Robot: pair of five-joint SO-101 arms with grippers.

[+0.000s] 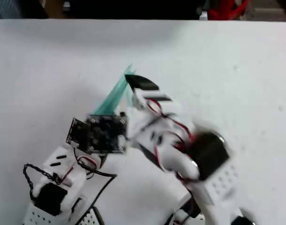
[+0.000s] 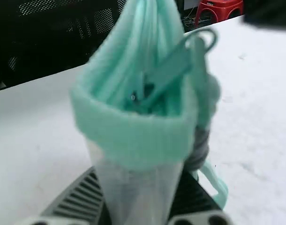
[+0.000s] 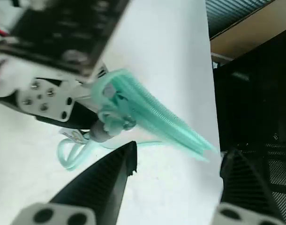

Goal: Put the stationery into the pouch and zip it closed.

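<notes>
1. My left hand [image 2: 138,192] is clamped on one end of the teal pouch [image 2: 133,131]. Its two dark ribbed fingers [image 2: 82,199] press in from either side on the pale, see-through part.
2. The pouch stands on edge in that grip. From the high view it runs away from the left hand across the white worktop [image 1: 227,61].
3. The zip puller [image 2: 199,40] juts out at the pouch's top edge, ring end outward. I can't tell whether the zip is open or closed.
4. A thin teal loop strap [image 2: 217,185] hangs off the pouch just beside the left hand.
5. My right hand [image 3: 180,157] is spread wide with nothing in it. Its fingers [image 3: 105,183] sit close to the pouch's long ribbed edge without touching it.
6. Overhead, the right hand is at the pouch's far end, opposite the left hand.
7. Whatever is inside the pouch is too blurred for me to name.
</notes>
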